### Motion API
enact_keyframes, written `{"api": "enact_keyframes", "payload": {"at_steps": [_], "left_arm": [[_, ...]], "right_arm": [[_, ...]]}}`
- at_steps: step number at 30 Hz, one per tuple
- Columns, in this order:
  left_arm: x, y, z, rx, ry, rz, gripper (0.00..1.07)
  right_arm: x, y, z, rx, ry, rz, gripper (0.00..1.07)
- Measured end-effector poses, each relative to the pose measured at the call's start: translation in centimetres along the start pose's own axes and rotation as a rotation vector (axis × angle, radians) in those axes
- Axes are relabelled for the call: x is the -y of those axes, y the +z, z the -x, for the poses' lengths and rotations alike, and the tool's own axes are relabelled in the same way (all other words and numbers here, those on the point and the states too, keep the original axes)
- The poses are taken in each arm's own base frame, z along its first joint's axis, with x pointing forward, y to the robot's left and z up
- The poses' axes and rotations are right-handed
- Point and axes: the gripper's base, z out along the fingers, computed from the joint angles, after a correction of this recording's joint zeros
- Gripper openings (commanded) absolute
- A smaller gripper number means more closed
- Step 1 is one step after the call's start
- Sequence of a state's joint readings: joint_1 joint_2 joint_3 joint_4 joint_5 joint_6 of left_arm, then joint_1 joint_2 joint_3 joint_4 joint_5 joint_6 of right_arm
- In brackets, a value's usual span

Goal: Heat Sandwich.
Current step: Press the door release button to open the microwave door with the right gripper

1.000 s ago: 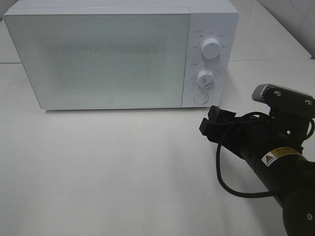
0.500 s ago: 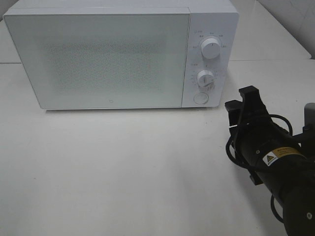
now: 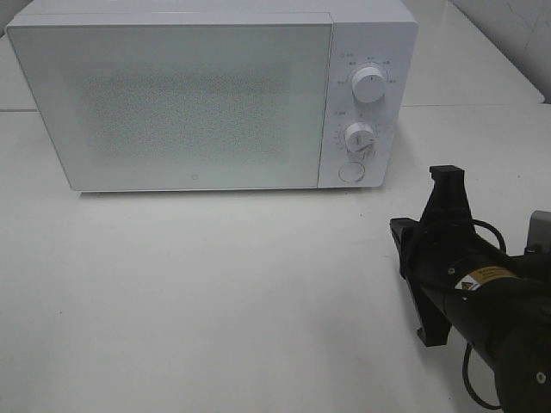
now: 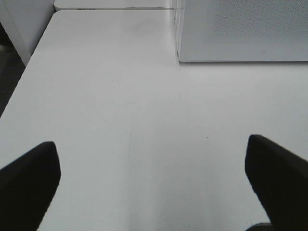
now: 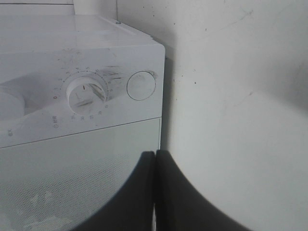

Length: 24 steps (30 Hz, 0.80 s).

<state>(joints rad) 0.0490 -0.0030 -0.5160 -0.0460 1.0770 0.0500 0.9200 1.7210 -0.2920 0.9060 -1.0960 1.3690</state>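
The sandwich is out of view. The white microwave (image 3: 189, 103) stands at the back of the table with its door (image 3: 172, 103) closed. My right gripper (image 3: 403, 236) is shut on nothing, rolled onto its side, and hangs in front of and to the right of the control panel. In the right wrist view its closed fingers (image 5: 155, 192) point toward the panel's lower knob (image 5: 86, 94) and round button (image 5: 141, 85), with a gap between them. My left gripper (image 4: 154, 192) stands wide open over the bare table (image 4: 144, 120), holding nothing; it does not show in the exterior view.
The panel carries an upper knob (image 3: 368, 83), a lower knob (image 3: 359, 138) and a round button (image 3: 350, 172). The right arm's black cable (image 3: 482, 232) loops beside the gripper. The table edge (image 4: 24, 86) runs near the left gripper.
The right gripper has stayed roughly in place to the right front of the microwave's panel, rolled onto its side, and closed its jaws. The left gripper has stayed open.
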Motion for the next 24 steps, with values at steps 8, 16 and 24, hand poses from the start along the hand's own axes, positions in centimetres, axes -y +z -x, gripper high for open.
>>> {"api": "enact_keyframes", "payload": {"at_steps": [8, 16, 24], "left_arm": [[0.0, 0.0, 0.0, 0.0, 0.0, 0.0, 1.0], [0.0, 0.0, 0.0, 0.0, 0.0, 0.0, 1.0], [0.0, 0.0, 0.0, 0.0, 0.0, 0.0, 1.0]], "right_arm": [[0.4, 0.1, -0.1, 0.0, -0.002, -0.029, 0.0], [0.8, 2.4, -0.6, -0.005, 0.006, -0.044, 0.0], [0.5, 5.3, -1.1, -0.017, 0.019, -0.046, 0.0]]}}
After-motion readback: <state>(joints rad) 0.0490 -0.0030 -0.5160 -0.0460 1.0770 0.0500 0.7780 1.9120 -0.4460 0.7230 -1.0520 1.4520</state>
